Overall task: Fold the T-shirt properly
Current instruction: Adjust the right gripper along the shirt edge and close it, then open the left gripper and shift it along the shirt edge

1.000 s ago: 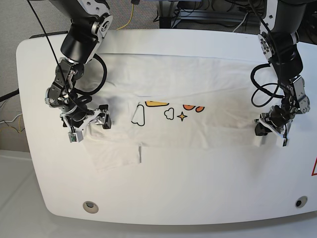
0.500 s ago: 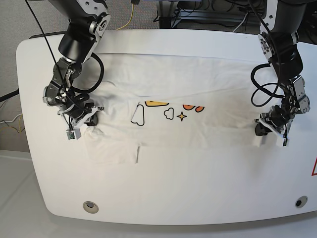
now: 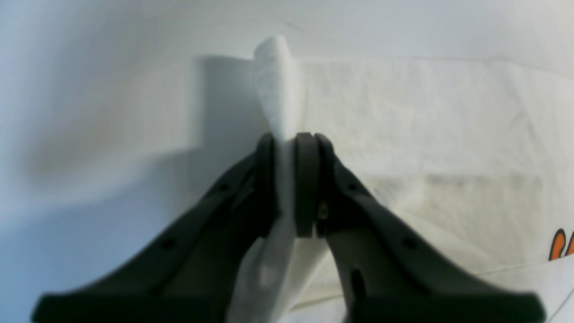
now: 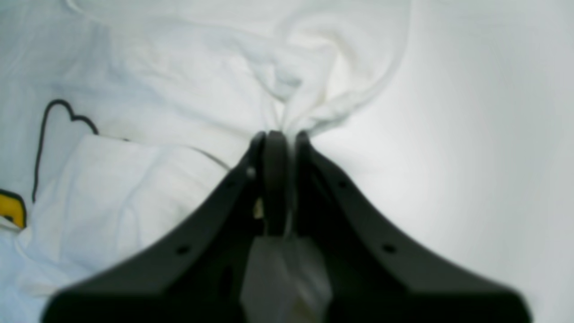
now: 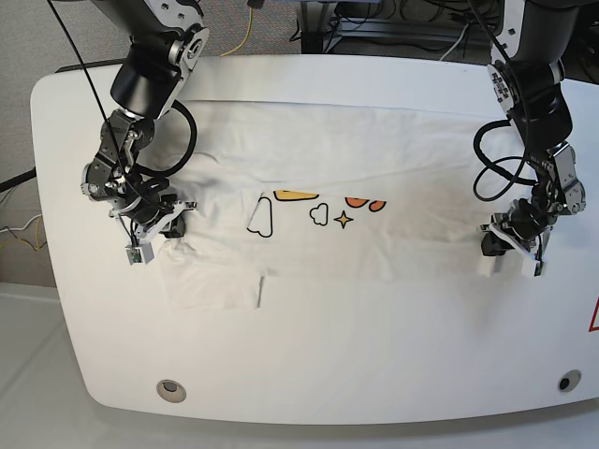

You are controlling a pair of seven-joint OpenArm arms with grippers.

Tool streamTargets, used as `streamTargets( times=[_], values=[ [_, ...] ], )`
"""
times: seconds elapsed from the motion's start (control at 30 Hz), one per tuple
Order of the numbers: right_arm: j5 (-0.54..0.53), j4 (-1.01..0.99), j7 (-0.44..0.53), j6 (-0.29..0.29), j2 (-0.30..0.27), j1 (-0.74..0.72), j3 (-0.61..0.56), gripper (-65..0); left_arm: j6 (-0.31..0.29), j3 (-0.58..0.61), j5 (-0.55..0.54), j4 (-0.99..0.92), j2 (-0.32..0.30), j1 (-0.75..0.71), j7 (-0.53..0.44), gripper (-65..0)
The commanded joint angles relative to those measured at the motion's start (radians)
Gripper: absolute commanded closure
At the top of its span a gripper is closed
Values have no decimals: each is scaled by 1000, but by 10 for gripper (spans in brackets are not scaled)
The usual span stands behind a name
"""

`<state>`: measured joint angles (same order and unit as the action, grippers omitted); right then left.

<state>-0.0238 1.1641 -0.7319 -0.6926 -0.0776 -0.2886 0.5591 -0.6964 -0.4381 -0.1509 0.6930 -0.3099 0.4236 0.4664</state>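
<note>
The white T-shirt [image 5: 374, 150] lies spread across the tabletop [image 5: 328, 355], with cloud outlines [image 5: 260, 217] and orange and yellow prints near its middle. My left gripper [image 5: 493, 251] is at the shirt's right edge, shut on a pinched fold of white fabric [image 3: 273, 80]; its jaws [image 3: 290, 139] are pressed together on it. My right gripper [image 5: 159, 229] is at the shirt's left side, shut on a bunched ridge of fabric [image 4: 305, 94]; its jaws [image 4: 281, 136] are closed. A cloud outline [image 4: 54, 116] and a yellow print show right of it.
The white table has rounded corners and two bolt holes near the front edge [image 5: 168, 387] [image 5: 564, 382]. A red mark [image 5: 593, 318] sits at the right edge. Cables and equipment lie beyond the far edge [image 5: 374, 28]. Floor shows at the left.
My right gripper has closed from open onto the shirt's left side and shifted slightly left, drawing the lower left flap with it. The left gripper has held still.
</note>
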Motion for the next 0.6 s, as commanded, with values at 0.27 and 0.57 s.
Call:
streamTargets(
  times=[0.27,0.57],
  values=[
    [-9,20,-22,-6,-12,-70,-3,0,-2,0,-3,14,-16,19,4,-70],
    [-12,124,-67,-6,-15,-68,-6,0,-2,-3,-3,123,-13,19,68,-69]
  ],
)
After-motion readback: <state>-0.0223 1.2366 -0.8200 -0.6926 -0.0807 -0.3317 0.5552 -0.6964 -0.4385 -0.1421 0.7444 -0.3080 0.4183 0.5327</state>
